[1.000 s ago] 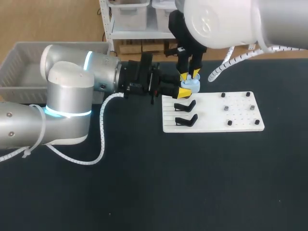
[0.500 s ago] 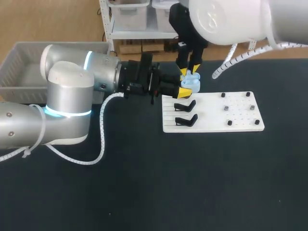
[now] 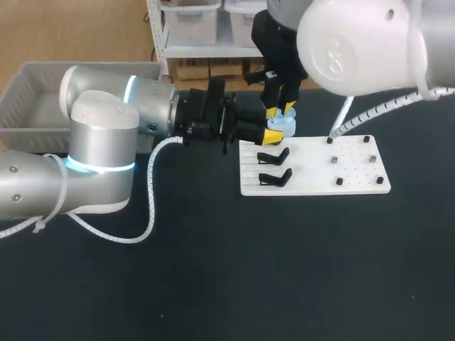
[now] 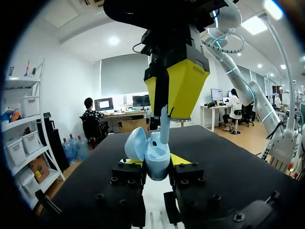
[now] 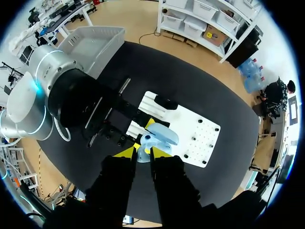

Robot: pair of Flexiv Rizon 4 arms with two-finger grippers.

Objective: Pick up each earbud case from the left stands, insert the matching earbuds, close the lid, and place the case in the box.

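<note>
Right now the earbud case (image 4: 157,155) is sitting above the far-left corner of the white board (image 3: 355,177), clamped from two sides in the left tool (image 3: 273,133), with its lid (image 4: 135,143) hanging open to one side. A pale earbud (image 4: 164,126) is standing stem-up over the open cavity, its lower end apparently already inside; how deep it is sitting is hidden by the case wall. The right tool (image 5: 143,151) is coming straight down from above, its fingers pinched close together on the earbud's stem.

The step in hand, as I am reading it, is seating this earbud. Doing it well is probably calling for a slow, vertical push while the left tool is bracing the case, the stem kept upright so it is not jamming against the cavity's edge. The right fingers should be parting only once the bud is resting low, then lifting straight up to avoid catching the open lid.

Two black stands (image 3: 274,165) are lying bare on the board, just below the case. The grey box (image 3: 28,85) is waiting well apart, past the tabletop's (image 3: 284,270) far-left edge.
</note>
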